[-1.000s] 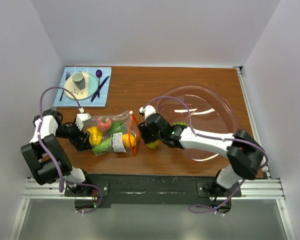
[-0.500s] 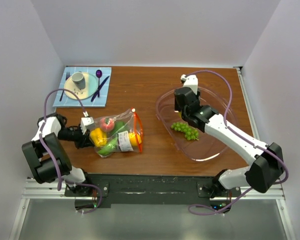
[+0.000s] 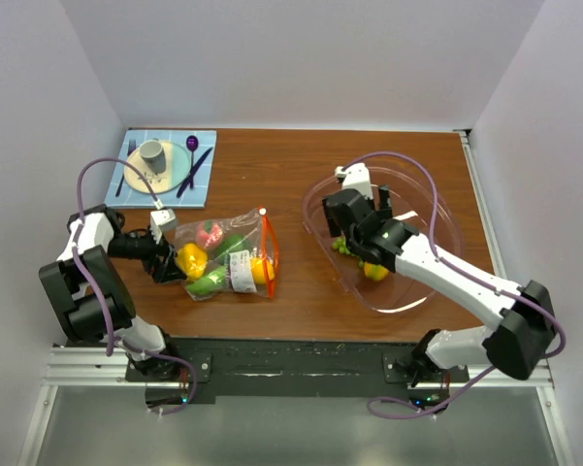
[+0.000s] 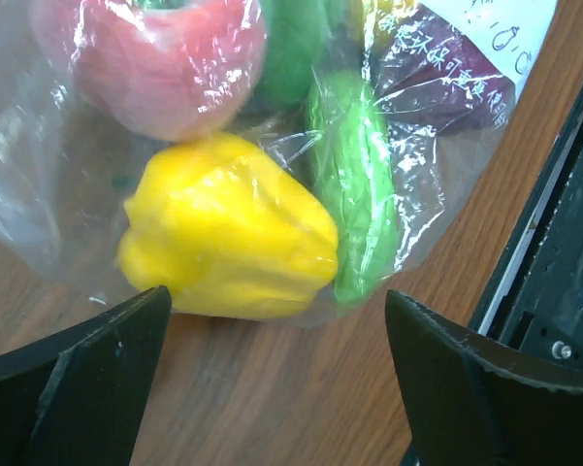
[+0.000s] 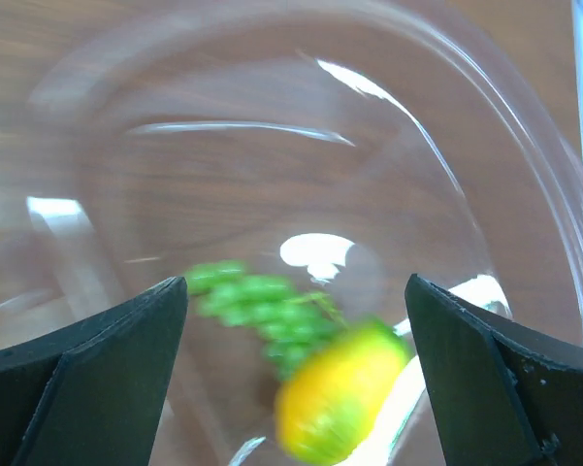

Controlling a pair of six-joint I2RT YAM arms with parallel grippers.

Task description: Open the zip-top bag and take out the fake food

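The zip-top bag [image 3: 228,254] lies on the wooden table left of centre, its orange-red zip strip [image 3: 269,248] on the right end. It holds a yellow pepper [image 4: 228,228], a green cucumber [image 4: 354,184], a red apple [image 4: 150,58] and a purple piece [image 4: 446,87]. My left gripper [image 3: 167,260] is open at the bag's left end, and bare wood shows between the jaws [image 4: 276,311]. My right gripper [image 3: 359,243] is open and empty above the clear bowl [image 3: 427,204]. Under it lie green grapes [image 5: 262,301] and a blurred yellow-green fruit [image 5: 340,398], which also shows from above [image 3: 373,271].
A blue placemat [image 3: 206,184] with a grey cup [image 3: 152,153], a round plate and cutlery sits at the back left corner. The black base rail [image 3: 291,354] runs along the near edge. White walls close in on three sides.
My right gripper left the bag's mouth with the yellow-green fruit, swung over the bowl and let it go; the fruit now lies by the grapes. The bag shifted slightly.
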